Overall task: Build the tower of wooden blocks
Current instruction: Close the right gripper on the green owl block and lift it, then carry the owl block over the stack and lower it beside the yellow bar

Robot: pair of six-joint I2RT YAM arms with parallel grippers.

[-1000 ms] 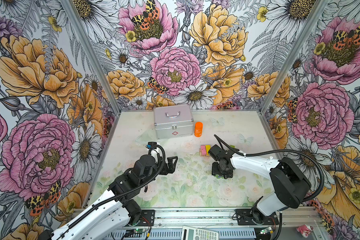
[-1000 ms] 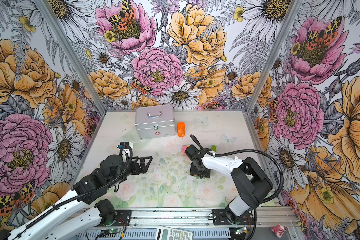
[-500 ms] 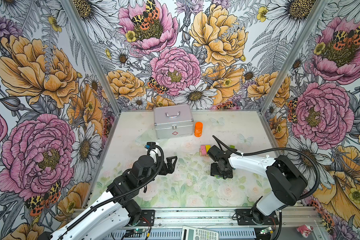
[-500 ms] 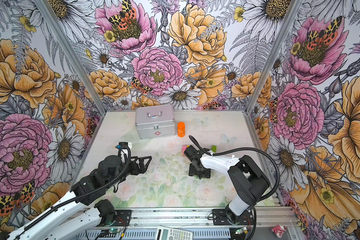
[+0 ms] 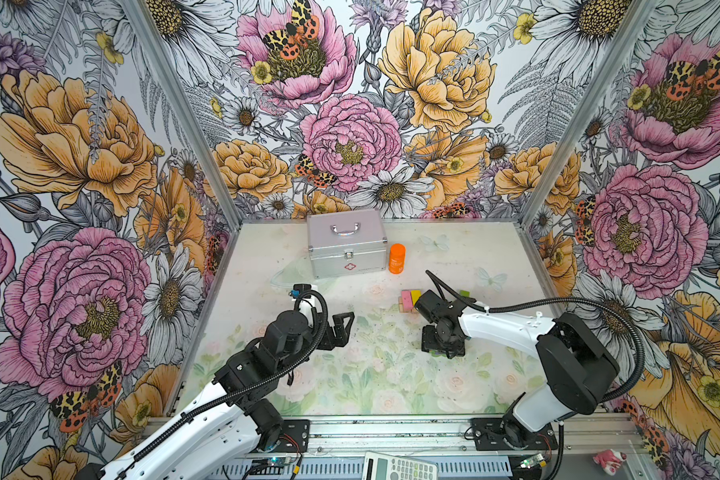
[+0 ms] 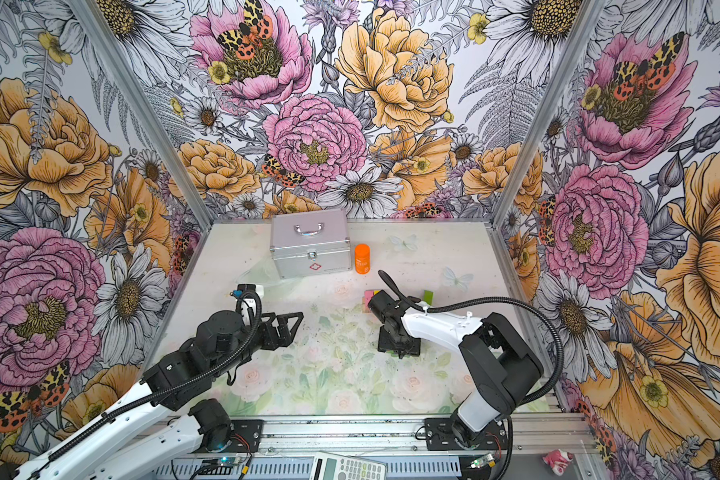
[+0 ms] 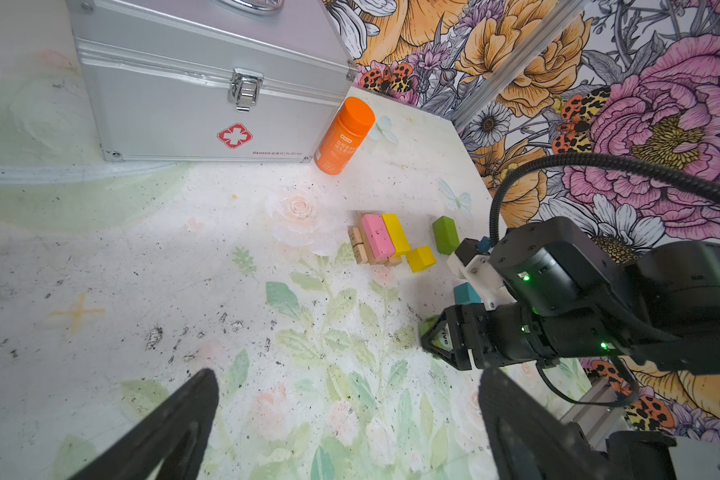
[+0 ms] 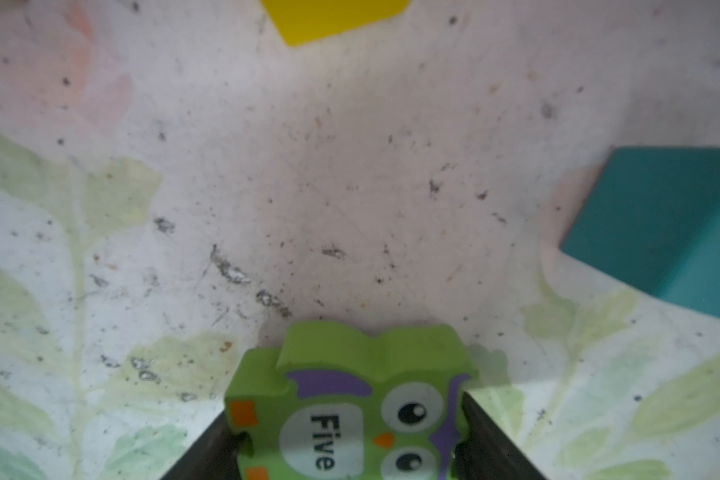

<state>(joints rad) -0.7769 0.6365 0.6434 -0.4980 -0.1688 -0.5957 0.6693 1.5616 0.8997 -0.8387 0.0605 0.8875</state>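
Black left fingers (image 5: 345,319) hang spread wide above the left of the tabletop (image 5: 391,374). Farther back stand a silver case (image 5: 346,245) and, just right of it, an orange bottle (image 5: 397,258). Right of centre lies a low stack (image 5: 408,301): pink plank (image 7: 377,237) and yellow bar (image 7: 395,232) side by side on tan planks (image 7: 359,249), a yellow cube (image 7: 420,258) just beside. Nearer, right fingers (image 8: 489,451) clamp the green owl (image 8: 350,395) down at the tabletop, a teal cube (image 8: 661,224) close by and a green bar (image 7: 445,235) farther back.

Both top views look down from high above the near edge, sharing the whole table (image 5: 267,266). Left wrist cam faces far-right at the blocks (image 7: 377,241); right wrist cam's super close on the owl block (image 8: 358,399).
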